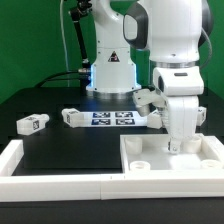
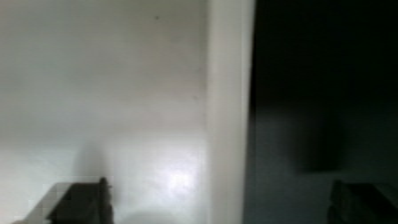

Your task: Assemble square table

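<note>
The white square tabletop (image 1: 160,168) with its raised rim lies at the exterior view's lower right. My gripper (image 1: 180,143) hangs straight down over its far right part, fingertips on either side of the far rim. In the wrist view the gripper (image 2: 222,205) is open. Its dark fingertips (image 2: 80,202) stand wide apart, with the blurred white tabletop (image 2: 125,100) and its edge between them and dark table beyond. Four white tagged legs show: one (image 1: 32,123) at the left, one (image 1: 72,117) beside the marker board, one (image 1: 150,100) just left of my gripper. The fourth leg is partly hidden, just right of my gripper.
The marker board (image 1: 112,118) lies flat in front of the robot base (image 1: 110,65). Low white border strips (image 1: 12,160) run along the left and the front edge of the black table. Raised round sockets sit in the tabletop's corners.
</note>
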`<state>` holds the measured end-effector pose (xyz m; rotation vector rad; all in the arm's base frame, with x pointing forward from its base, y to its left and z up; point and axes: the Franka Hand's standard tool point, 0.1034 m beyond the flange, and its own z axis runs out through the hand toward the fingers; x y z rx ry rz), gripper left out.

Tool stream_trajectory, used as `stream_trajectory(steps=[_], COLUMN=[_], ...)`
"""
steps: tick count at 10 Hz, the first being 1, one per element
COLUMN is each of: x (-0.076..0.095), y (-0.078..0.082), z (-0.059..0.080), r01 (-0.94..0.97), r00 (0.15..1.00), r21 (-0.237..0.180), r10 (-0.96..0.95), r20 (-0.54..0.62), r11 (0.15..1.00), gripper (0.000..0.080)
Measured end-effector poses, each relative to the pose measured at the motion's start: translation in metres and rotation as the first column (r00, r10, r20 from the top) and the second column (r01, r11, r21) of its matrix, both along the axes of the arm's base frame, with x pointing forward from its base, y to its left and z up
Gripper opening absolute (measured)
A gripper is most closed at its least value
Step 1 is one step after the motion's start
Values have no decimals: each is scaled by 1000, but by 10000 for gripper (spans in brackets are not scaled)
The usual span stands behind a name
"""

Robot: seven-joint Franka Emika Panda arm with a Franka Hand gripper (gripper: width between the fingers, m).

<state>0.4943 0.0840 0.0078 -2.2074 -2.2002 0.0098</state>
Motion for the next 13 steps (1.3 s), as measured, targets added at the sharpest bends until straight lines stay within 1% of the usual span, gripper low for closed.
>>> stream_trajectory(steps=[5, 6, 7, 8, 9, 10, 11, 12, 13], x=[0, 0, -3, -13, -21, -28, -36, -32, -33], y=[-1, -1, -2, -3, -2, 3, 13, 16, 16], z=[0, 2, 16, 29, 37, 45, 54, 58, 56], r01=[1, 8, 62, 131, 159, 258, 417, 449, 524], r00=[1000, 1000, 998, 991, 987, 966, 909, 893, 851], r21=[0, -1, -6, -12, -17, -18, -29, -16, -13], r10=[-1, -8, -62, -131, -159, -257, -416, -448, -523], r20=[-1, 1, 17, 26, 27, 35, 30, 44, 39], r11=[1000, 1000, 998, 991, 987, 966, 909, 894, 852], gripper=[649, 649, 649, 649, 649, 649, 649, 649, 649])
